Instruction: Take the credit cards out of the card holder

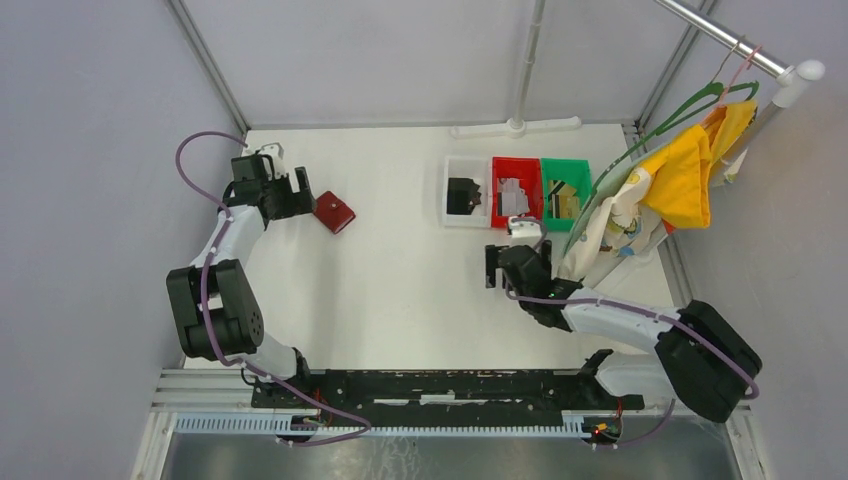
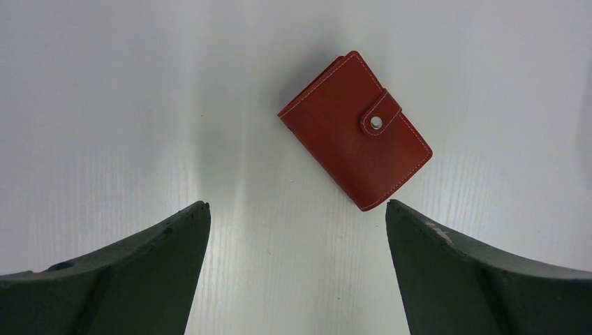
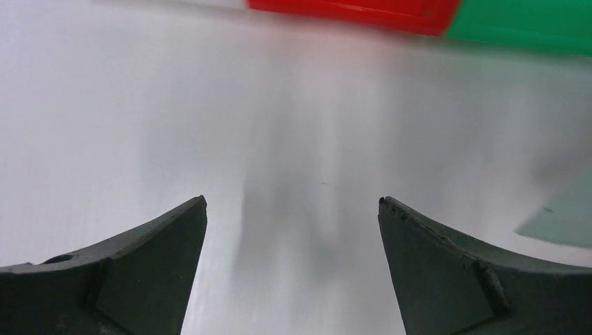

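The card holder (image 1: 334, 212) is a small dark red wallet lying flat on the white table at the far left. It is folded shut, with its strap tab snapped down (image 2: 377, 122). The credit cards are hidden from view. My left gripper (image 1: 304, 193) sits just left of the holder and points at it. In the left wrist view it stands open (image 2: 296, 204), the holder (image 2: 356, 132) lies just ahead of the fingertips, and nothing is between them. My right gripper (image 1: 505, 262) hovers over bare table in front of the bins, open and empty (image 3: 293, 201).
Three small bins stand in a row at the back: a clear one (image 1: 450, 175), a red one (image 1: 498, 172) and a green one (image 1: 584, 180), each holding flat dark, grey or tan pieces. Yellow and patterned cloth (image 1: 680, 175) hangs from a rail at the right, close to the right arm.
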Action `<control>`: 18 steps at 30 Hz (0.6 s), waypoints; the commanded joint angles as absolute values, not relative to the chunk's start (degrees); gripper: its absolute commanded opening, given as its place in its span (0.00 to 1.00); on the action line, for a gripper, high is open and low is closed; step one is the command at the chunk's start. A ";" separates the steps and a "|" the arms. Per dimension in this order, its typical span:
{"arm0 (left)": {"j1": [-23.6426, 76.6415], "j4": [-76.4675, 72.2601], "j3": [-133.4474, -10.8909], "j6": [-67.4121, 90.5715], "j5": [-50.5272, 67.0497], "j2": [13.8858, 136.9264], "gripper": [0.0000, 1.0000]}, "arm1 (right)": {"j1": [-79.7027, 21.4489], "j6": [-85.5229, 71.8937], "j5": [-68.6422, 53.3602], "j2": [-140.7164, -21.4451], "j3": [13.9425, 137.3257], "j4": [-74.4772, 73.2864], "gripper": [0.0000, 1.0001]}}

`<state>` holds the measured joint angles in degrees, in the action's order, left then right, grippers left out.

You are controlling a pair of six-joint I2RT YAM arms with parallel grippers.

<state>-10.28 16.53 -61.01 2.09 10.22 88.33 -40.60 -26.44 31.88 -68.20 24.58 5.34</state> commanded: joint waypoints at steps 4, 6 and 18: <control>-10.57 18.04 -61.71 2.96 13.13 88.42 1.00 | -51.45 -27.86 37.64 -81.56 43.22 1.88 0.98; -10.55 18.47 -61.70 2.46 13.01 88.50 1.00 | -51.85 -27.40 37.49 -86.13 49.91 -0.70 0.98; -10.53 20.56 -62.58 0.36 14.72 89.01 1.00 | -43.80 -22.47 36.65 -110.62 90.18 -19.36 0.93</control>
